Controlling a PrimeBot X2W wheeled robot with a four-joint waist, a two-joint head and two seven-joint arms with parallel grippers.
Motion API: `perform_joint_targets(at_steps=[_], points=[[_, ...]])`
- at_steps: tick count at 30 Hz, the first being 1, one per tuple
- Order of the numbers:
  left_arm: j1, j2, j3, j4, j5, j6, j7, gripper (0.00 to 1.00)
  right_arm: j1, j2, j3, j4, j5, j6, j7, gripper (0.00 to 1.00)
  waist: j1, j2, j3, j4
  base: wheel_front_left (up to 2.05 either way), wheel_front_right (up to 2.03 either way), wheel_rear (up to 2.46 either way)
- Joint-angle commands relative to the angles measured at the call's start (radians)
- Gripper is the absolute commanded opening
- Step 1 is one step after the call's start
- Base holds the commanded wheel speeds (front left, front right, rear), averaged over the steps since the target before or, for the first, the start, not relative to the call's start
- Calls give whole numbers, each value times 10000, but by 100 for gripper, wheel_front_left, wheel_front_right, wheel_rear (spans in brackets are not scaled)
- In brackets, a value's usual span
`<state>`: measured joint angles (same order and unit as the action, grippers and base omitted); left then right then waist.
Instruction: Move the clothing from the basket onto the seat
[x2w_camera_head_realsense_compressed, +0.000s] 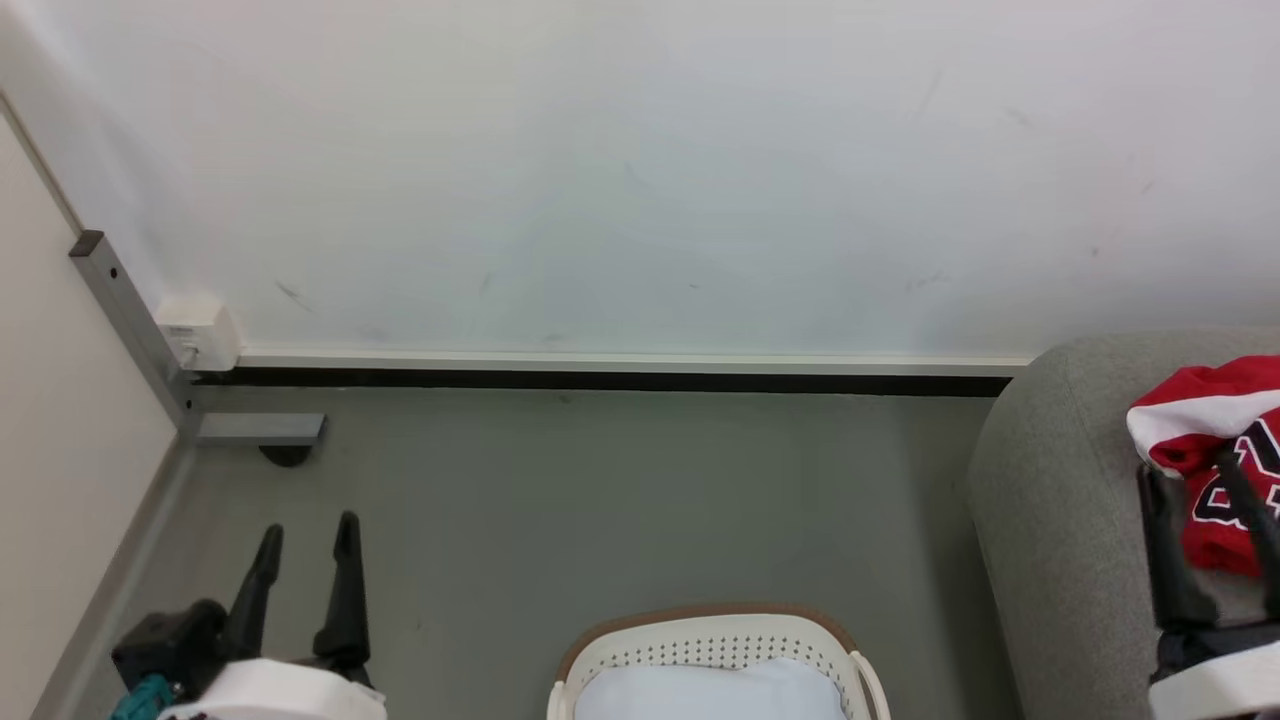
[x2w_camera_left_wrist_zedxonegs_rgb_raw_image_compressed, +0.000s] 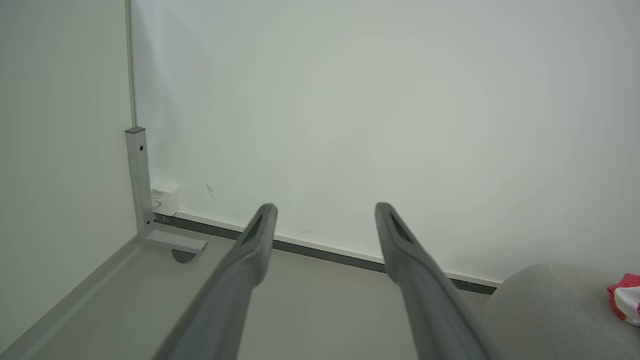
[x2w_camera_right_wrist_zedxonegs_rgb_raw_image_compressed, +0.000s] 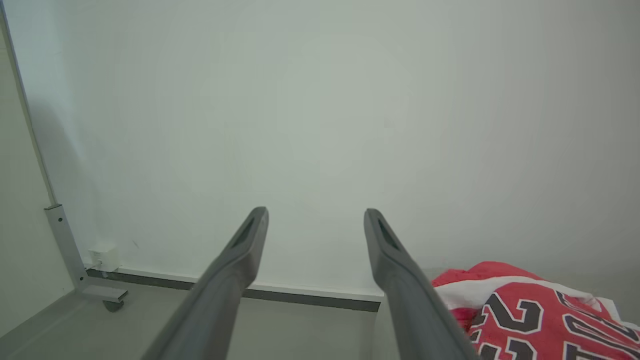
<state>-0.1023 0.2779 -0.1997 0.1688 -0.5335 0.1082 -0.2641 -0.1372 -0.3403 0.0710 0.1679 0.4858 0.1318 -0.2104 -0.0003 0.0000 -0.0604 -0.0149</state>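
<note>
Dark fingers of your right gripper (x2w_camera_right_wrist_zedxonegs_rgb_raw_image_compressed: 315, 214) stand apart, holding nothing, close by the red clothing (x2w_camera_right_wrist_zedxonegs_rgb_raw_image_compressed: 525, 310), which lies on the grey seat (x2w_camera_head_realsense_compressed: 1060, 500). Your left gripper (x2w_camera_left_wrist_zedxonegs_rgb_raw_image_compressed: 326, 207) is likewise spread and empty above the floor (x2w_camera_head_realsense_compressed: 600, 500), left of the basket (x2w_camera_head_realsense_compressed: 700, 635).

Backed at twelve o'clock by a scuffed white wall (x2w_camera_head_realsense_compressed: 640, 170), white skirting (x2w_camera_head_realsense_compressed: 620, 360) at its foot. Grey floor (x2w_camera_head_realsense_compressed: 600, 500) toward six o'clock. At nine o'clock, a cream panel (x2w_camera_head_realsense_compressed: 60, 420), grey metal post (x2w_camera_head_realsense_compressed: 125, 300) and small white box (x2w_camera_head_realsense_compressed: 197, 332) in the corner.
</note>
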Motion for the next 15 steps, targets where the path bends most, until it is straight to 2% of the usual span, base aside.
perform_joint_targets(at_steps=[1,8,15], points=[[282,-176,165,-33,222,-13,-3,100,370,278,47,213,-190,-23,-235,100,3,0,-27,46,0,0,0],[1103,-1120,962,-132,1276,-510,-3,100,984,1457,322,687,-1035,-23,-545,100,3,0,44,62,0,0,0],[1426,-1677,1382,229,1977,-1106,-3,100,834,1875,190,688,-1375,-23,-547,100,3,0,81,-18,0,0,0]])
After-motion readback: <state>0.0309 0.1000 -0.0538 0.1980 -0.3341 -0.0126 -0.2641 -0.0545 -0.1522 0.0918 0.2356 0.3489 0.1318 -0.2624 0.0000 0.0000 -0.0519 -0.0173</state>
